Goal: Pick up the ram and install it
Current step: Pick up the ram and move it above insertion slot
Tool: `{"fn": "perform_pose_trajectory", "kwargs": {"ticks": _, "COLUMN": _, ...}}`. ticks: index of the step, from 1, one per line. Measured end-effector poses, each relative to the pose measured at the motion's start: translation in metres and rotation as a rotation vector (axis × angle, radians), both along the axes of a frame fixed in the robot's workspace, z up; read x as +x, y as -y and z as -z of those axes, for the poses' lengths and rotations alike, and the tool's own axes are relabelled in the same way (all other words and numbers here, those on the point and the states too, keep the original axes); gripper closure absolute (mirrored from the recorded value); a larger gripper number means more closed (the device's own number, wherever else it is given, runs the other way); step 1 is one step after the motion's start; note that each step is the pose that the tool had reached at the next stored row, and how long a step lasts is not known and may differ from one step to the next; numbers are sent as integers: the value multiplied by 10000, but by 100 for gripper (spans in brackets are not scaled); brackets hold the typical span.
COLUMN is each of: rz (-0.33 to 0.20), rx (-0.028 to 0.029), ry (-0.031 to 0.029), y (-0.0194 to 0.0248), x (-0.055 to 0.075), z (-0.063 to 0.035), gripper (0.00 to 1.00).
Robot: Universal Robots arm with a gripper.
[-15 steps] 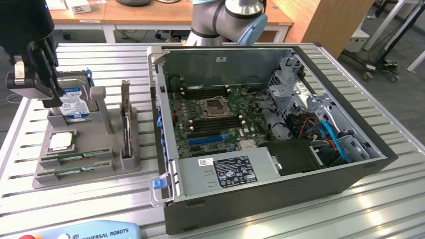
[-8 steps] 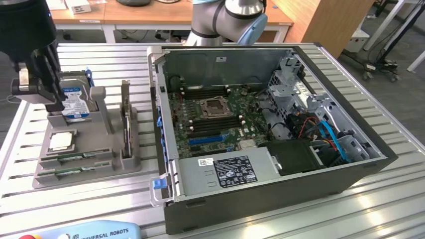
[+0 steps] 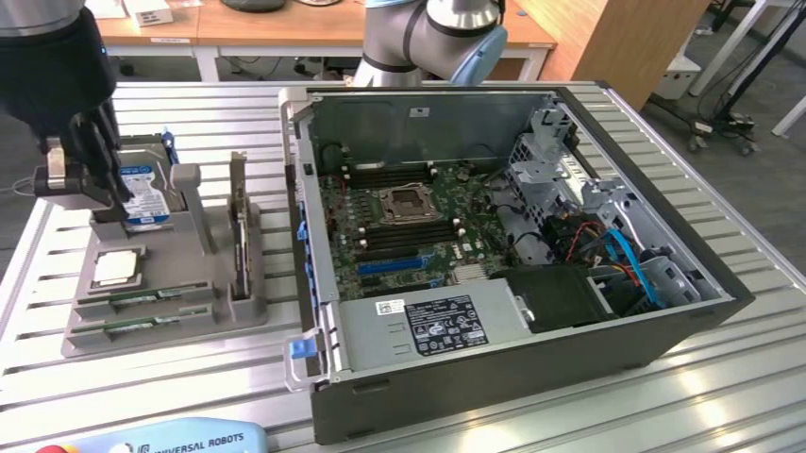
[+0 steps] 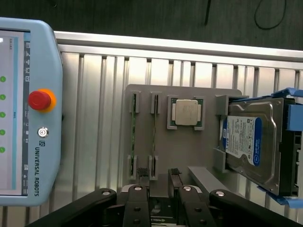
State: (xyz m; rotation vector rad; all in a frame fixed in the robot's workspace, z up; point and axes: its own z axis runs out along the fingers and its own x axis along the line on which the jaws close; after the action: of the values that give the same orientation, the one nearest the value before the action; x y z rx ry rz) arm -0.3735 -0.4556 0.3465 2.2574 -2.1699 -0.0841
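1. My claw (image 4: 158, 178) is spread. Its black fingertips (image 4: 142, 174) stand apart with nothing pinched between them.
2. In the exterior view I hang over the far end of the flat grey plastic holder tray (image 4: 191, 153), above the silver hard drive with the blue label (image 4: 248, 146).
3. The ram (image 4: 154, 135) is a slim green circuit-board stick. It stands on its long edge in a slot of that tray, with a second green stick (image 4: 134, 135) just beside it in its own slot.
4. Both sticks lie away from me, past the small square silver processor chip (image 4: 186, 112). They are at the tray end nearest the pale-blue teach pendant (image 4: 28, 113).
5. The sticks are parallel, and in the exterior view their long axes run roughly from that view's left to its right.
6. Seen from my wrist, those axes cross the line joining my fingertips, so the thin flat faces look toward my fingers.
7. I judge the stick nearer the processor to sit closest in line with my gap.
8. The open dark computer case with its green motherboard (image 3: 403, 222) stands to the exterior view's right of the tray. No ram has been lifted yet.
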Motion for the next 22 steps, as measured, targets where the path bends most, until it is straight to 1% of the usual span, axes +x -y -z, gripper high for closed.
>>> {"fn": "perform_pose_trajectory", "kwargs": {"ticks": 22, "rz": 0, "rx": 0, "ry": 0, "y": 0, "x": 0, "z": 401, "gripper": 70}}
